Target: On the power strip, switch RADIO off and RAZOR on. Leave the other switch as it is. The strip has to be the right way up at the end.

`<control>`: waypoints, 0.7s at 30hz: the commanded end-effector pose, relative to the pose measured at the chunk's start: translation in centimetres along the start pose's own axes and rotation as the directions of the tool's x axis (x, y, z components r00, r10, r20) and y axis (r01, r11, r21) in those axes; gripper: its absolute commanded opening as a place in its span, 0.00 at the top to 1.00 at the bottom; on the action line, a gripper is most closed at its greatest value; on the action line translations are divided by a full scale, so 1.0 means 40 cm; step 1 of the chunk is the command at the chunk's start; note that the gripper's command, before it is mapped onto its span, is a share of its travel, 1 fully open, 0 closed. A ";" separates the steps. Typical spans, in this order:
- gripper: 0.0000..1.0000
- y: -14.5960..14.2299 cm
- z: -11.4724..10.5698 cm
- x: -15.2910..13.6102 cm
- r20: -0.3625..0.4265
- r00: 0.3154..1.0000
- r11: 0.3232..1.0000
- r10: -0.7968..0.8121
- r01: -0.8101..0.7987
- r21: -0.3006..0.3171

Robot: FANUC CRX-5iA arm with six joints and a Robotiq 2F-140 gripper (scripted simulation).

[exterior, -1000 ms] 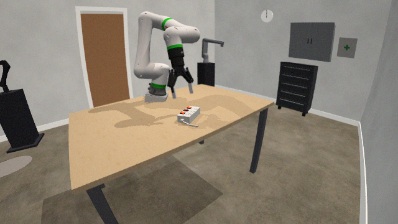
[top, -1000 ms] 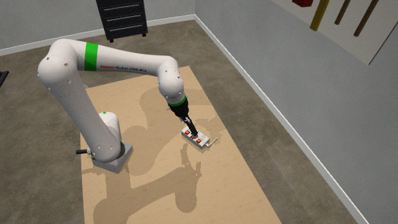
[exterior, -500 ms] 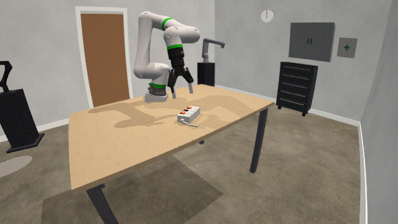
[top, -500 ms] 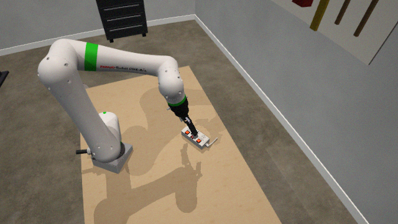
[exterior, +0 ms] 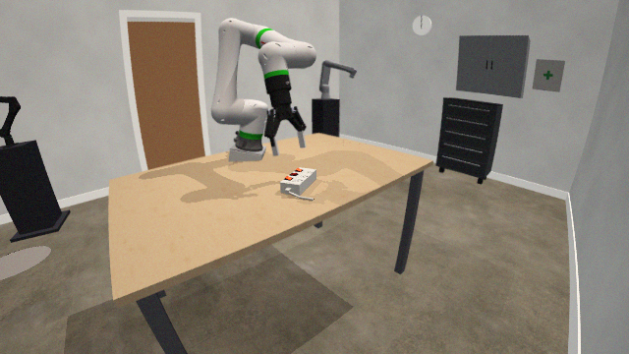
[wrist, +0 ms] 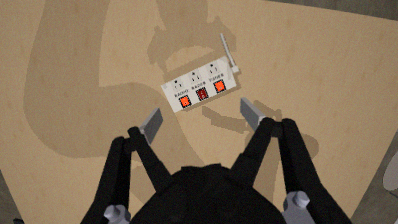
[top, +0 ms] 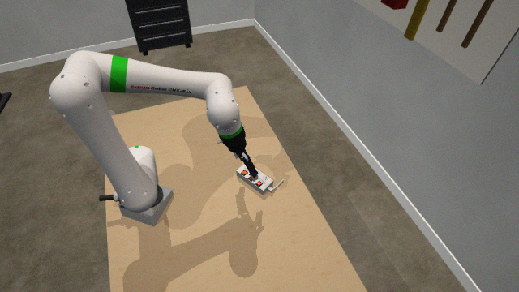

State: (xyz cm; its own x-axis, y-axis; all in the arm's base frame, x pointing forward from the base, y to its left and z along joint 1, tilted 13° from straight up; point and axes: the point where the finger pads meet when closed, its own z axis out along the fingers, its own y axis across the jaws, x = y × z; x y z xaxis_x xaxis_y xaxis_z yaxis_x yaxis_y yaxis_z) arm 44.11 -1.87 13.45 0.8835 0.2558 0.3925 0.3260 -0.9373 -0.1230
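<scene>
A white power strip [top: 255, 182] [exterior: 298, 180] [wrist: 201, 88] lies face up on the wooden table [top: 284, 243] [exterior: 197, 226] [wrist: 75, 60], with a short cable stub at one end. In the wrist view it has three switches labelled RADIO [wrist: 185, 101], RAZOR [wrist: 202, 94] and a third [wrist: 219, 86]. The RADIO switch and the third one glow bright orange; the RAZOR switch is dark red. My gripper [exterior: 287, 143] [wrist: 200, 109] is open and empty, hanging well above the strip, with its fingers spread wider than the strip's short side.
The arm's base [top: 143, 211] [exterior: 247, 153] stands on the table behind the strip. A black drawer cabinet [top: 160, 24] [exterior: 469, 138] stands by the wall. The table's edge lies a little beyond the strip's cable end.
</scene>
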 end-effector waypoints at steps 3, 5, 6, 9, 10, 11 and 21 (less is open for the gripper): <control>0.00 0.000 0.000 0.000 0.000 1.000 1.000 0.000 0.000 0.000; 0.00 0.000 0.000 0.000 0.000 1.000 1.000 0.000 0.000 0.000; 0.00 0.000 0.000 0.000 0.000 1.000 1.000 0.000 0.000 0.000; 0.00 0.000 -0.005 0.014 0.013 1.000 1.000 0.011 -0.011 0.002; 0.00 0.000 -0.005 0.014 0.013 1.000 1.000 0.011 -0.011 0.002; 0.00 0.000 -0.005 0.014 0.013 1.000 1.000 0.011 -0.011 0.002; 0.00 0.009 -0.059 0.176 0.197 0.967 0.987 0.161 -0.162 -0.011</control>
State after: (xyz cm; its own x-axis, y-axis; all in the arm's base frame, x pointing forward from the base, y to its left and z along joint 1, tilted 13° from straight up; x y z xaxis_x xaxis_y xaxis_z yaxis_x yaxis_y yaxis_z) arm 47.98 -1.21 16.95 0.9472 0.1785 0.2663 0.2266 -0.9604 -0.1619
